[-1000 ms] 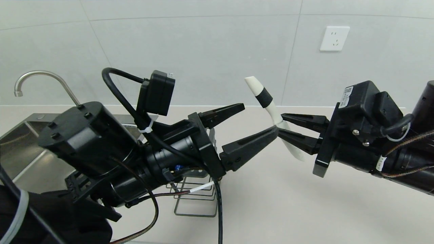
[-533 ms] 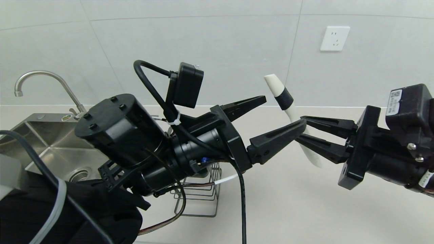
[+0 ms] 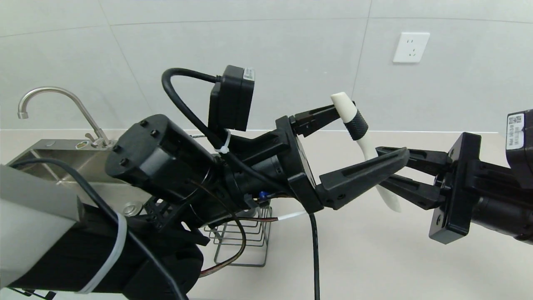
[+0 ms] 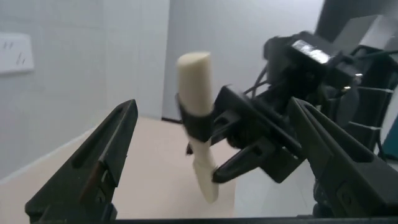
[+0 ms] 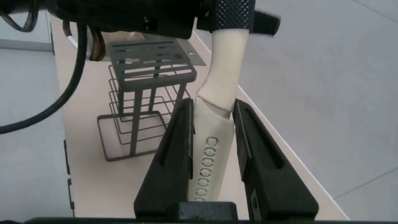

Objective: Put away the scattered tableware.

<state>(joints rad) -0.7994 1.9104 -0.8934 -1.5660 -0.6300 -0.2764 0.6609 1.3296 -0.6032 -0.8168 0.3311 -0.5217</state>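
Observation:
A white utensil (image 3: 367, 146) with a black grip band and a perforated blade stands tilted in the air above the counter. My right gripper (image 3: 381, 166) is shut on its lower part, where the blade begins (image 5: 211, 149). My left gripper (image 3: 369, 132) is open, one finger on each side of the handle near the black band (image 4: 194, 118). In the left wrist view the handle (image 4: 194, 81) rises between the spread fingers, with the right gripper (image 4: 242, 155) behind it. The right wrist view shows the right gripper (image 5: 213, 124) clamped on the utensil (image 5: 221, 74).
A wire cutlery rack (image 3: 245, 246) stands on the beige counter below the left arm, also seen as the rack (image 5: 149, 93). A steel sink (image 3: 54, 154) with a curved faucet (image 3: 54, 93) is at the left. A wall socket (image 3: 411, 47) is on the tiled wall.
The right gripper has carried the utensil to the right. The left arm has followed to the right and up, and its open fingers now straddle the handle.

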